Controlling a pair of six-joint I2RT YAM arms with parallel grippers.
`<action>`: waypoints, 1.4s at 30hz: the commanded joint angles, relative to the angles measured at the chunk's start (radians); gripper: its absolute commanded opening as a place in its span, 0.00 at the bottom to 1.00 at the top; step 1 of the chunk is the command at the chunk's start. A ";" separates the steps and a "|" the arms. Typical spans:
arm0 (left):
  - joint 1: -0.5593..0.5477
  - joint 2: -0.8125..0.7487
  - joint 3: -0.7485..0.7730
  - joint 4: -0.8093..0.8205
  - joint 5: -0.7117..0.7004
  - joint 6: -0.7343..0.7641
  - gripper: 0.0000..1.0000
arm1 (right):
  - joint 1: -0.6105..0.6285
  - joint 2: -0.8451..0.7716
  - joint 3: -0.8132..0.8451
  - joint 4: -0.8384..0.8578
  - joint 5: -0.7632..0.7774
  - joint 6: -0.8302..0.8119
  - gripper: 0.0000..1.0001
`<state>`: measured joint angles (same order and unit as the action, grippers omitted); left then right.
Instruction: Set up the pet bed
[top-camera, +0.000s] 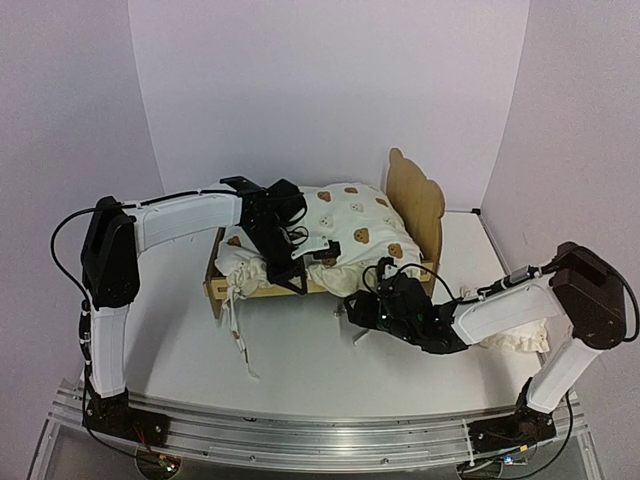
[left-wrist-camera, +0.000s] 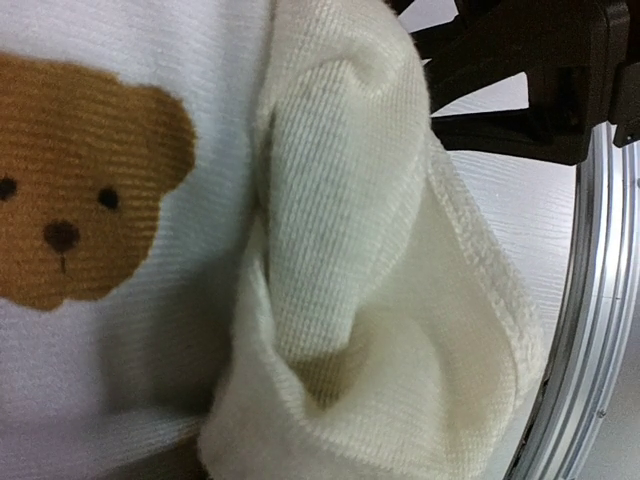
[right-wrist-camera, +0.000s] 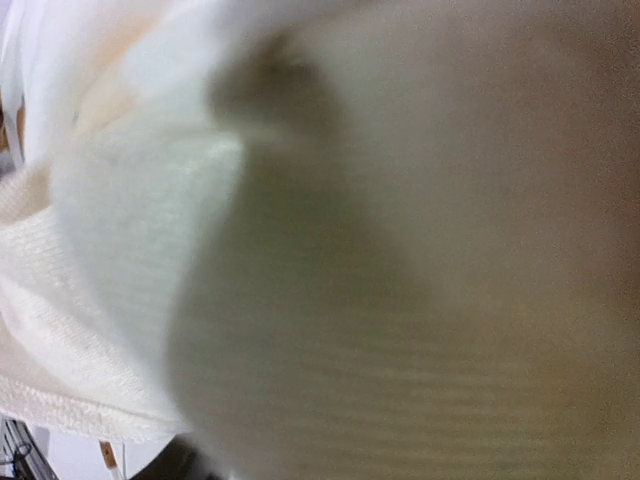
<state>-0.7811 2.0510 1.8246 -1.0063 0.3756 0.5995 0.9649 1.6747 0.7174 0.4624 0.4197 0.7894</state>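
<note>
Cream ribbed fabric of the bear-print cushion (left-wrist-camera: 350, 300) fills both wrist views, pressed close to the lenses. From above, the pet bed (top-camera: 262, 289) sits mid-table, a little left of centre, with its bear-eared headboard (top-camera: 415, 195) upright at the right end. The cushion lies heaped on the frame and spills over the near rail, its ties (top-camera: 238, 335) dangling onto the white table (top-camera: 300, 380). The left gripper (top-camera: 298, 252) is on the cushion's left end and the right gripper (top-camera: 368, 306) meets its near edge. Fabric hides both pairs of jaws, so I cannot tell whether they are apart or clamped. A ruffled pillow (top-camera: 515, 340) lies under the right arm, well apart from the bed. The plywood frame looks light and stiff, and would likely slide if the cushion is tugged. It seems best held by a side rail or the headboard's edge, since the thin ears could snap
</note>
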 joint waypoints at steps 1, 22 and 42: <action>0.011 -0.079 0.143 0.052 0.014 -0.056 0.00 | 0.004 -0.027 0.006 0.022 0.102 -0.019 0.59; 0.026 -0.120 0.124 0.040 0.034 -0.011 0.00 | -0.090 0.145 0.006 0.255 0.097 -0.114 0.00; 0.198 -0.116 -0.287 0.310 -0.208 0.302 0.00 | -0.089 -0.199 0.028 -0.509 -0.702 -0.230 0.00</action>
<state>-0.6308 2.0018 1.5566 -0.8404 0.3073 0.8676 0.8675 1.4363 0.6499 0.0949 -0.0361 0.5917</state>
